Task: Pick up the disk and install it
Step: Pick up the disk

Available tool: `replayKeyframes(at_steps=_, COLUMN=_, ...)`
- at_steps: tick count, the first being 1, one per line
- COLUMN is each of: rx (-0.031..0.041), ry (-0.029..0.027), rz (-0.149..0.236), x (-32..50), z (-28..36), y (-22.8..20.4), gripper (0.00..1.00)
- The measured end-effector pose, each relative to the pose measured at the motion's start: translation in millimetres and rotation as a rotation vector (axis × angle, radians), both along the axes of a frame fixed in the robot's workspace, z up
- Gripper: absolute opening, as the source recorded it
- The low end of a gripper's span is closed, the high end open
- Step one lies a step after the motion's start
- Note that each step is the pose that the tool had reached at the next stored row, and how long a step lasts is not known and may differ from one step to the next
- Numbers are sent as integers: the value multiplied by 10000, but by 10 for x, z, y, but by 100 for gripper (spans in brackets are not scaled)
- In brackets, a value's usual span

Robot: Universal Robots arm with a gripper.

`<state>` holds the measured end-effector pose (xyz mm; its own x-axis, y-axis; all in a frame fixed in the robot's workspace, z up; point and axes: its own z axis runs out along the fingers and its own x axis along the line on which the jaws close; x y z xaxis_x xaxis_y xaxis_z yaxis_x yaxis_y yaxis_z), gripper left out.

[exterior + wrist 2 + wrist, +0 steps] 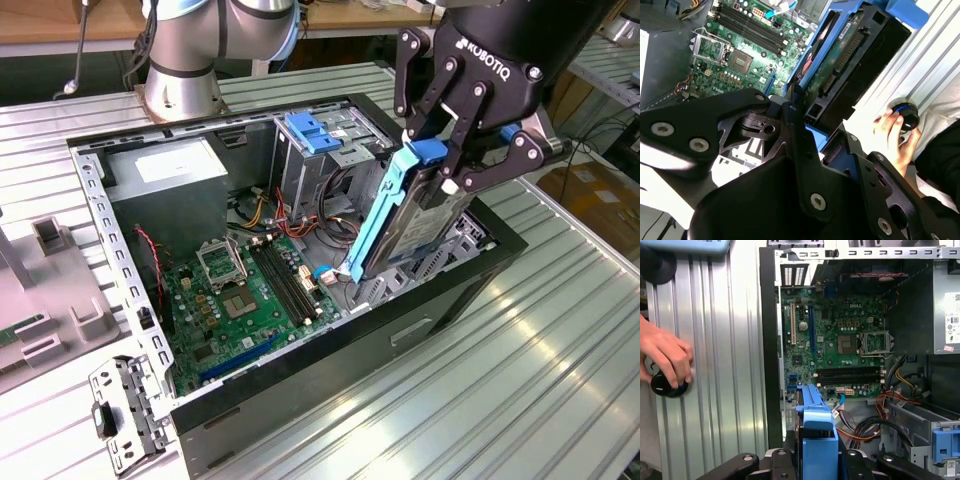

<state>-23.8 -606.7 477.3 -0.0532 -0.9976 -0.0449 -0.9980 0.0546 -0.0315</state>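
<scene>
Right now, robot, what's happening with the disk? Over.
Gripper shut on disk. Disk tilted, lower end inside computer case. Cables near its lower end. Person's hand on black knob outside case.

**Inspector:** Operator, your tally reads one disk (412, 225) and one gripper (432, 160).

**Operator:** And the chassis?

**Inspector:** You have one open computer case (400, 330). Inside it are one motherboard (240, 300) with one processor socket (218, 262), one power supply box (165, 170), and one drive cage (352, 128) carrying one blue latch (312, 130).

**Operator:** Outside the case?

**Inspector:** One loose metal bracket (125, 415) on your one table (560, 330). In the first wrist view there is also one hand (665, 357) and one round black knob (667, 386).
</scene>
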Motion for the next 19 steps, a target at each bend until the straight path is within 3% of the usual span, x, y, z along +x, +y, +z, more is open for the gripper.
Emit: replayKeyframes(at_steps=19, rx=0, ry=1, rz=0, x=244, z=-1, y=0, gripper=37)
